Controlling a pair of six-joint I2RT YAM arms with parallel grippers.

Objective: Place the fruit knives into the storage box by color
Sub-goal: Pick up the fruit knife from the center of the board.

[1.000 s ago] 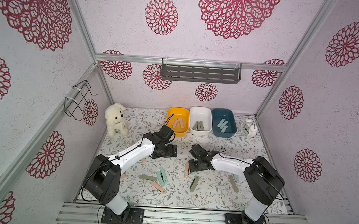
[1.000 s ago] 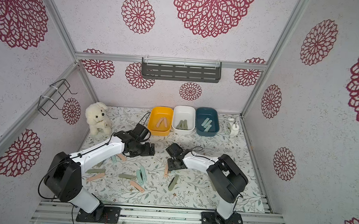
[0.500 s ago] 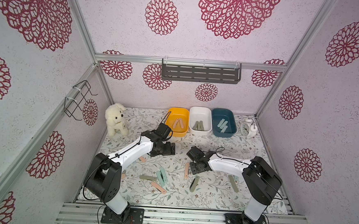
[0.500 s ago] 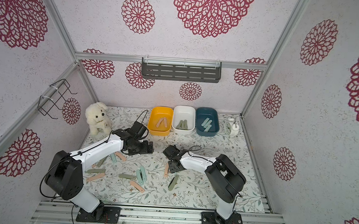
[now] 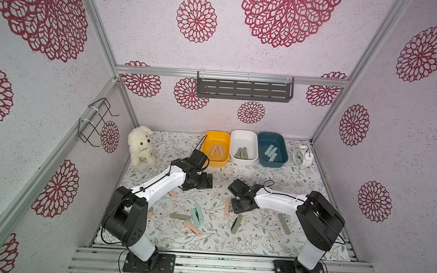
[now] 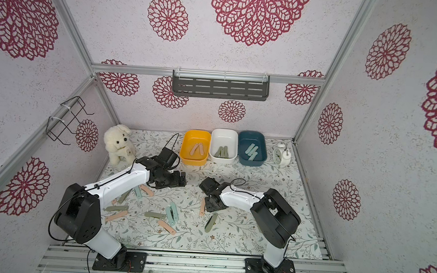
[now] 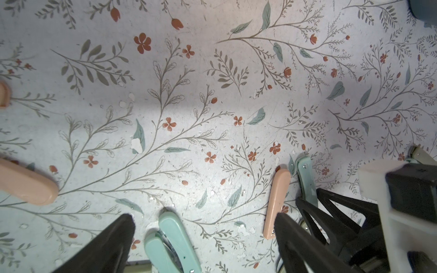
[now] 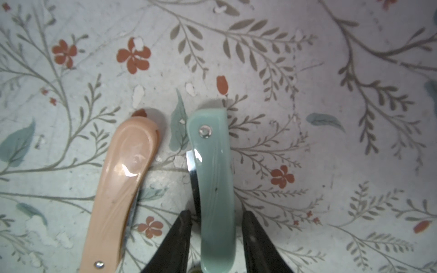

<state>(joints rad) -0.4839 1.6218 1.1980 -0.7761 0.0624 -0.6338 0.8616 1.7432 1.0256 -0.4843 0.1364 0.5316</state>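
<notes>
Floral-printed mat (image 5: 258,238) floors a cell papered with red rosettes. Nearest the camera, well short of the white tub (image 5: 244,160), loose fruit knives lie flat on the mat: a peach knife (image 5: 193,228), an olive knife (image 5: 236,224), a second olive knife (image 5: 284,223) and a mint pair (image 5: 197,215) lying side by side.

Closer to the white tub, the right gripper (image 8: 216,214) points down at the mat. Its fingers (image 8: 179,236) straddle a mint knife (image 8: 212,165) that lies flat, one finger along each long edge and very close. Whether they press it cannot be told. A neighbouring peach knife (image 8: 123,184) lies just beside the mint knife, apart from it.

Nearer again to the white tub, and to its left, the left gripper (image 7: 203,215) hangs over the mat with jaws spread wide and empty.

At the far edge of the mat, the white tub stands in the middle of a row of three and holds olive knives (image 5: 243,153). Just beside it on the left, the yellow-orange tub (image 5: 217,163) holds two peach knives (image 5: 216,150). Just beside it on the right, the dark teal tub (image 5: 273,163) holds mint knives (image 5: 271,152). A plush dog (image 5: 141,145) sits well to the left of the white tub, and an alarm clock (image 5: 300,156) stands just to the right of the dark teal tub. A grey slotted shelf (image 5: 243,89) hangs on the back wall above the white tub.
</notes>
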